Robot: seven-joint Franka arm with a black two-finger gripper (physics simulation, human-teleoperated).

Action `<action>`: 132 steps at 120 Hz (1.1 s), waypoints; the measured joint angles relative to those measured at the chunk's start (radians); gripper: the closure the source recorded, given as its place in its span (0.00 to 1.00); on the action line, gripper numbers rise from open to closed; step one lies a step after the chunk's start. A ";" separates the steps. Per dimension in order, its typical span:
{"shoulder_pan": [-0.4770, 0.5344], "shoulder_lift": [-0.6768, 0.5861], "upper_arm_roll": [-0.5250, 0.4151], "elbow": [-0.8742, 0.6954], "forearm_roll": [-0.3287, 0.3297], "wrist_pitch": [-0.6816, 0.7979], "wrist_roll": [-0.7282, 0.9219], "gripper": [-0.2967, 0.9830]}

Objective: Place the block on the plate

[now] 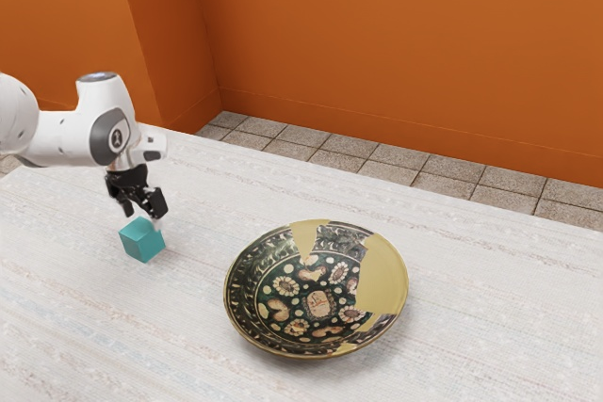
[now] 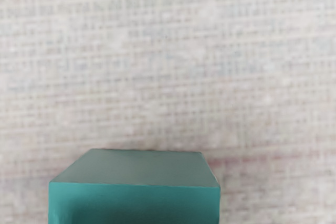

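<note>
Standing apart, the black fingers (image 1: 157,201) hang just above the block (image 1: 141,240), a smooth teal cube resting on the weave-textured tabletop (image 1: 75,327), apart from the plate (image 1: 382,275). The plate is round, concave, floral-patterned, with plain ochre patches; its central reddish marking is illegible. The wrist view's lower edge crops the block.
</note>
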 joint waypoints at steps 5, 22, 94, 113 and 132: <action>0.000 0.003 0.002 0.000 -0.011 0.015 0.024 0.23; 0.000 0.003 0.017 -0.008 -0.061 0.043 0.070 0.23; -0.001 0.023 0.025 -0.040 -0.021 0.068 0.037 0.23; -0.001 0.038 0.024 -0.043 -0.019 0.085 0.027 0.26; -0.001 0.039 0.024 -0.043 -0.019 0.095 0.019 0.37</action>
